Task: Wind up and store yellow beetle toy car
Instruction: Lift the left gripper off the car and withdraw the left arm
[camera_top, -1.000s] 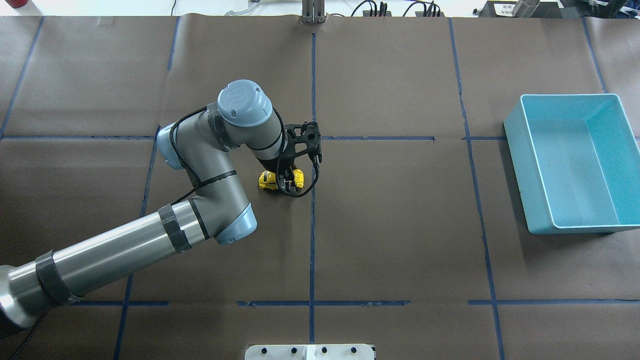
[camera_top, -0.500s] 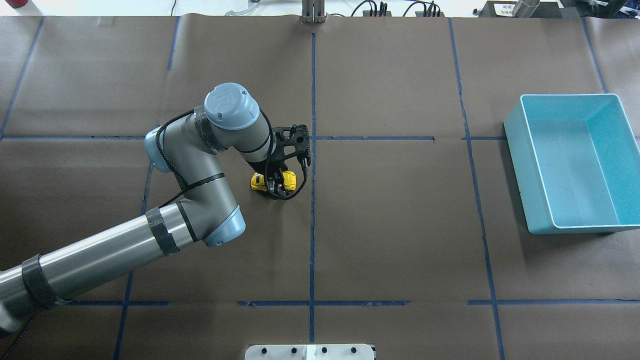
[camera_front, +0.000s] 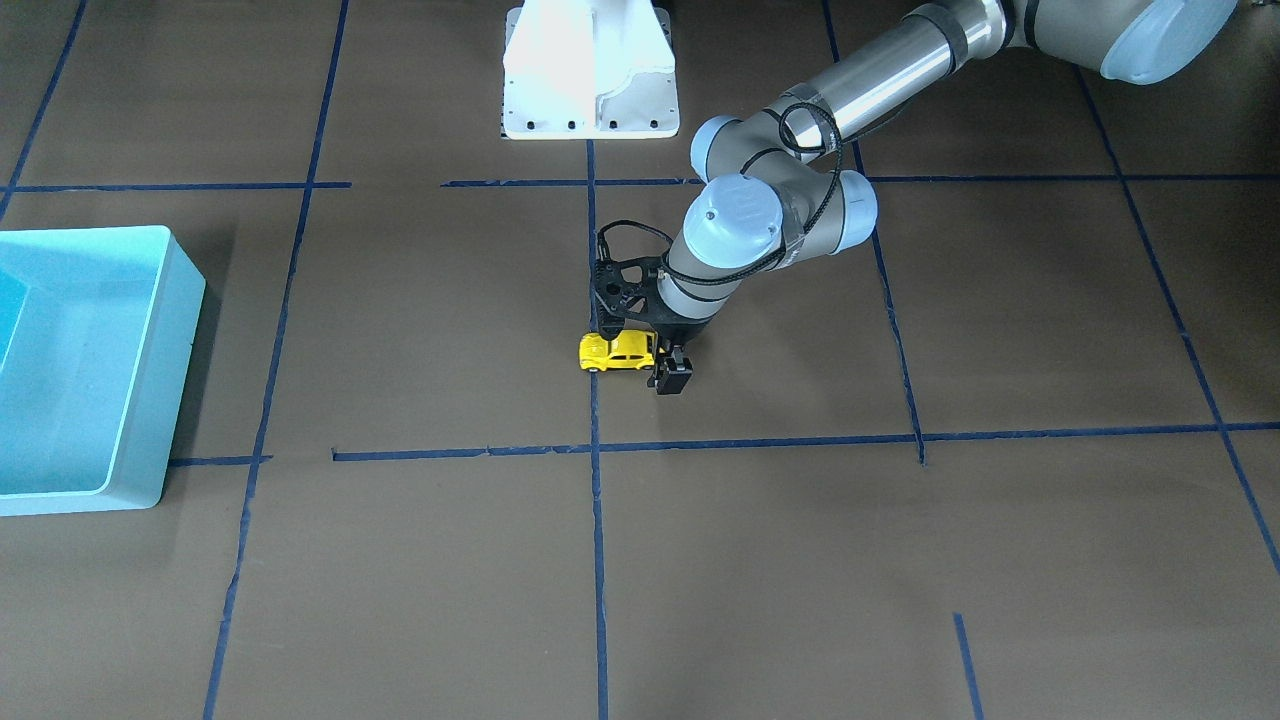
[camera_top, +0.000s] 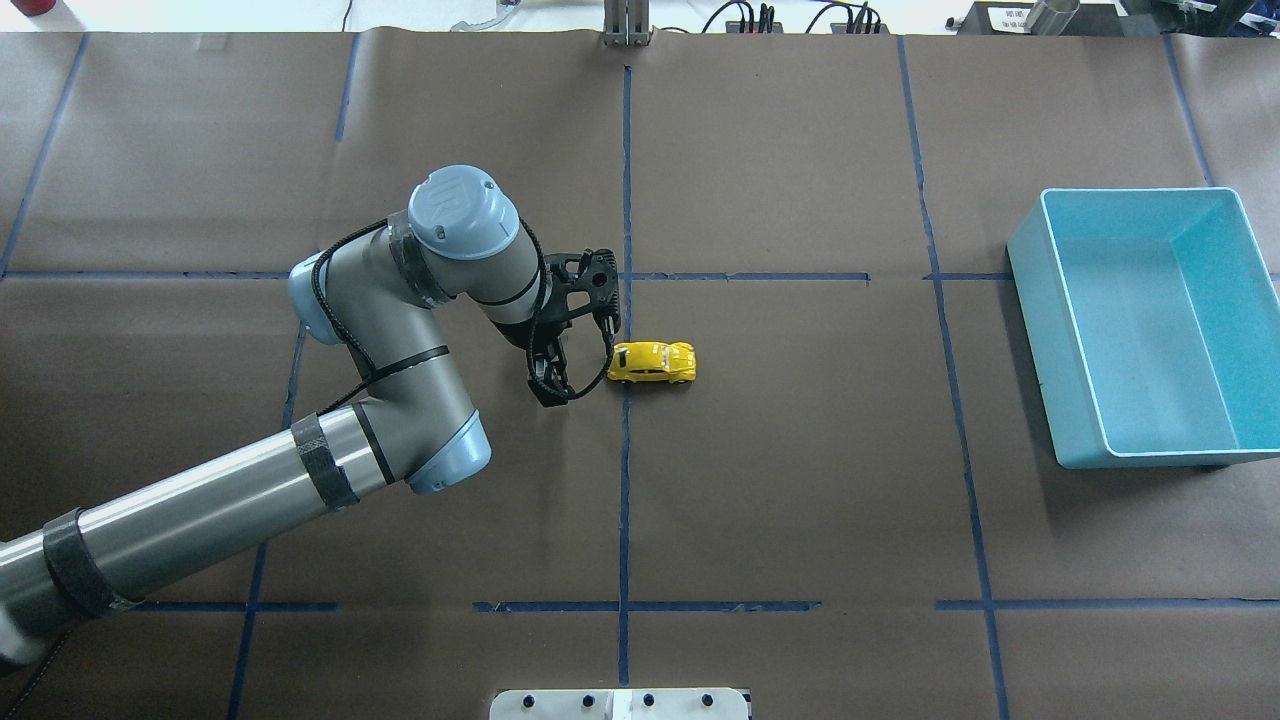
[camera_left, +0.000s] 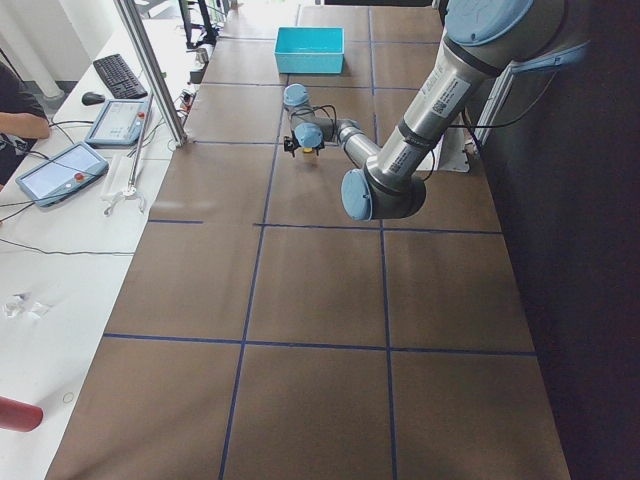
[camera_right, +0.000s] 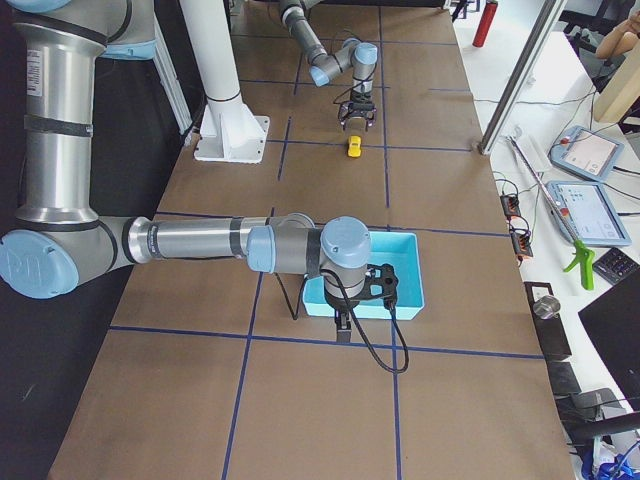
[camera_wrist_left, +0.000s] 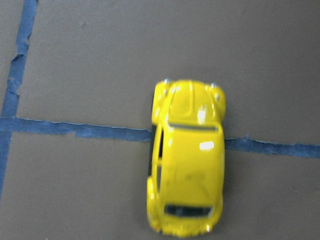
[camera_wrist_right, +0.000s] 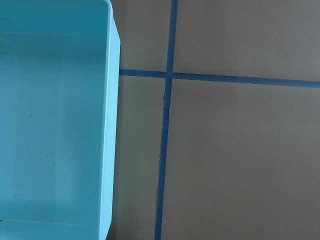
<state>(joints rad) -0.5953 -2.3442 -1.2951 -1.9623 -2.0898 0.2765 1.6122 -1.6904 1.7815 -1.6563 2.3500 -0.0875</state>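
The yellow beetle toy car (camera_top: 652, 362) stands free on its wheels on the brown table, across the centre blue tape line. It also shows in the front view (camera_front: 618, 352) and fills the left wrist view (camera_wrist_left: 186, 160). My left gripper (camera_top: 541, 376) is open and empty, low over the table just left of the car, apart from it; it also shows in the front view (camera_front: 665, 362). The light-blue bin (camera_top: 1035, 330) stands empty at the far right. My right gripper (camera_right: 342, 322) hangs by the bin's near corner; it is open.
Blue tape lines divide the brown table paper. The white robot base (camera_front: 588, 70) stands at the robot's edge of the table. The bin's rim (camera_wrist_right: 111, 125) fills the left of the right wrist view. Tablets and cables lie beyond the far edge (camera_right: 590, 155).
The left gripper drew the held car back to the left, then let it go. The car has rolled right, out of the gripper and across the centre tape line.
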